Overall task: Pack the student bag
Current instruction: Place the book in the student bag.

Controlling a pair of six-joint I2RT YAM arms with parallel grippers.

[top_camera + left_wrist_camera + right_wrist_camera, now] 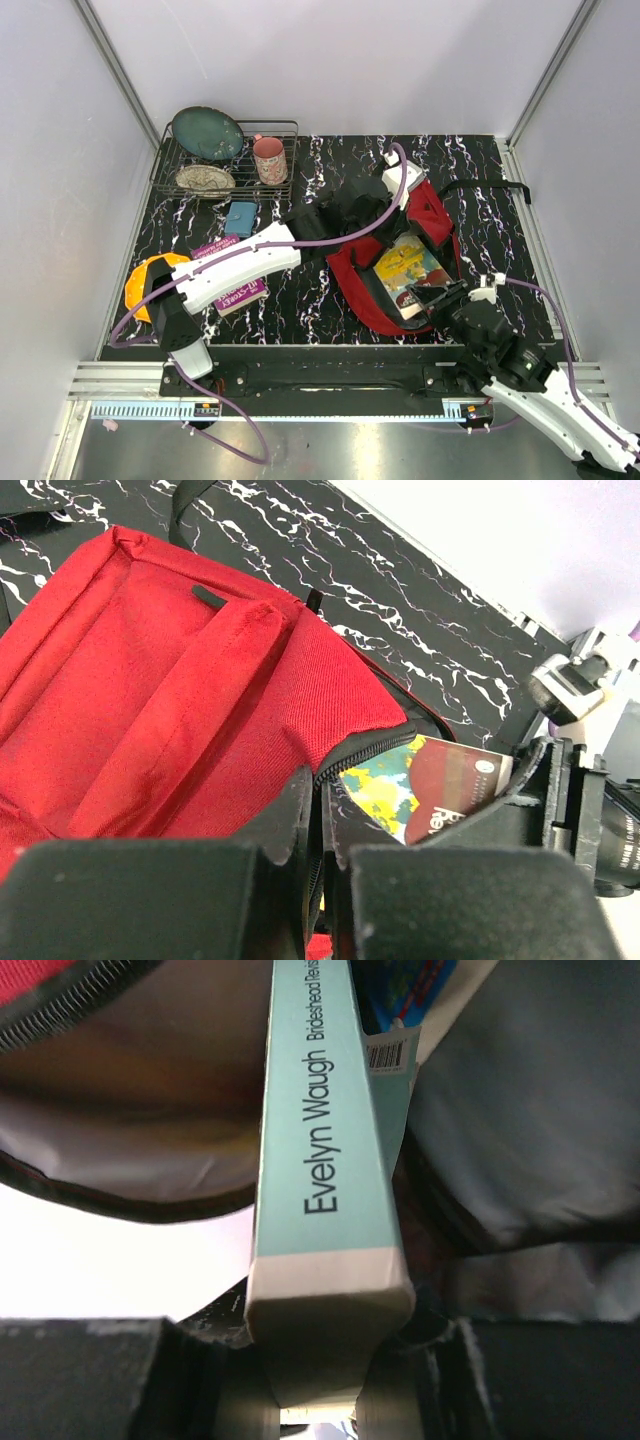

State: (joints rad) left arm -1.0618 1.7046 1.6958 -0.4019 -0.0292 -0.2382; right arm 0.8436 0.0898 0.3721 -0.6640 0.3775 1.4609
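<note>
The student bag (436, 216) is a red backpack lying on its back at the table's centre right, mouth open toward the near edge. My left gripper (372, 222) is shut on the bag's zipper edge (360, 755) and holds the red flap (180, 680) up. My right gripper (438, 298) is shut on the lower end of a teal-spined paperback (325, 1140). The book (405, 268) has a yellow and dark red cover and lies partly inside the bag's mouth, against the grey lining (530, 1140). The left wrist view also shows the book (430, 780) beside the right gripper (560, 800).
A wire dish rack (165, 165) at the back left holds a green plate (206, 132), a pale dish (205, 179) and a pink mug (269, 160). A small blue object (240, 217), a purple book (240, 292) and an orange-yellow object (138, 285) lie left. A black strap (490, 186) trails right.
</note>
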